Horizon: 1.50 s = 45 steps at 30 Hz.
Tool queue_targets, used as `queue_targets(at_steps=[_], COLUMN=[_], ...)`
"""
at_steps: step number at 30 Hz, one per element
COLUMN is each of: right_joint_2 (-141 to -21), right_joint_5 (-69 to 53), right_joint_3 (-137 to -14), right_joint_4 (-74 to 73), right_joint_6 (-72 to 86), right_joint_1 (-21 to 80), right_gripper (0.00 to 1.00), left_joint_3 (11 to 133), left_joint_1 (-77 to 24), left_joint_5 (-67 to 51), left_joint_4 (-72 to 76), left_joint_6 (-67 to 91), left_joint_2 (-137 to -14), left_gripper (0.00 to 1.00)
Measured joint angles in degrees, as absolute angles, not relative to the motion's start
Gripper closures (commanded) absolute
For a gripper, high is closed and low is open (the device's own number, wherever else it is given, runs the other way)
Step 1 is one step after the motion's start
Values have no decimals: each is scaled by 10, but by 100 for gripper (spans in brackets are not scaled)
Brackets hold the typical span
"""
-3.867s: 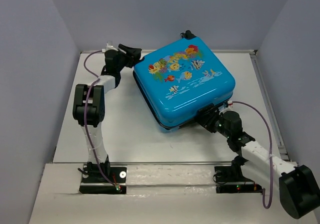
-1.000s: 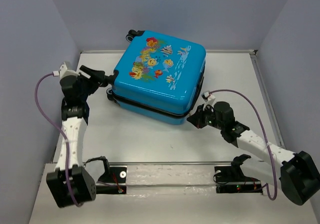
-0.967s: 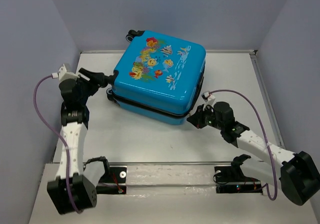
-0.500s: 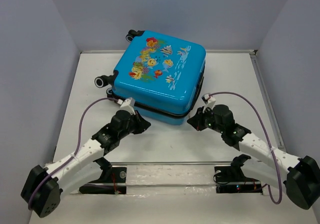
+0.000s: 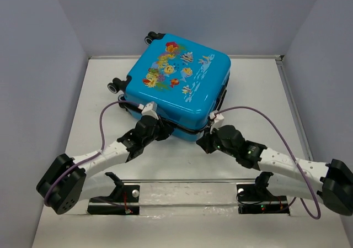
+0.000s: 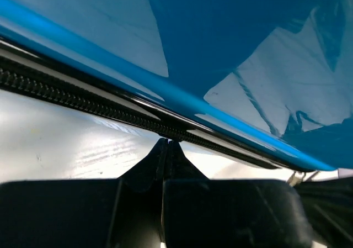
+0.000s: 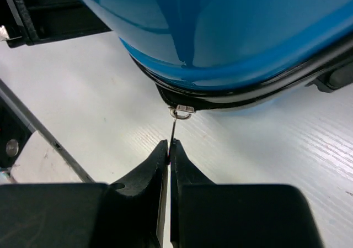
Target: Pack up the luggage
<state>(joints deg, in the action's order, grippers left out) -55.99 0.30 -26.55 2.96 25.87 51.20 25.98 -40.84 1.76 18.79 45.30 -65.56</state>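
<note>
**Zipping the luggage (image 5: 179,88) shut**

It lay closed on the worktop (image 5: 259,93), contents hidden. Our right hand (image 7: 169,144) was pinched shut on the zipper pull (image 7: 174,127); left hand (image 6: 167,143) closed at the zipper band (image 6: 83,99), possibly gripping nothing. We judged: pull along the band, steady the shell.
</note>
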Motion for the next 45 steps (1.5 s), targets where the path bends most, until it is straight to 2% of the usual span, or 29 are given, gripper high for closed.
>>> queue_targets(at_steps=[6,15,17,19,20,22,23,27,31,34,41,45], right_joint_2=[-632,-820,-856,-888,-901,-907,-907,-904,-893,-890,-887,-882], right_joint_5=[135,212,237,267,286,303,307,314,312,310,305,298], right_joint_3=[-322,-471,-492,-501,-501,-500,-498,-480,-465,-462,-460,-457], right_joint_4=[16,14,37,73,93,114,123,157,173,176,176,176], right_joint_6=[270,268,271,276,281,288,292,301,305,307,304,303], right_joint_1=[610,649,654,659,664,667,668,668,668,668,668,668], right_gripper=[93,93,93,93,93,93,93,93,93,93,93,93], left_joint_3=[273,277,278,282,285,300,307,387,497,547,579,626], left_joint_1=[-409,-412,-411,-404,-396,-351,-326,-157,-49,4,48,53], left_joint_5=[25,11,8,4,-1,-22,-31,-57,-117,-152,-192,-202], left_joint_4=[203,208,203,181,168,110,88,8,-16,3,14,27], left_joint_6=[454,455,450,439,432,409,399,358,336,336,371,381], left_joint_2=[-687,-700,-696,-684,-671,-620,-597,-501,-519,-596,-774,-823], left_gripper=[94,93,80,61,44,27,14,2,1,1,1,2])
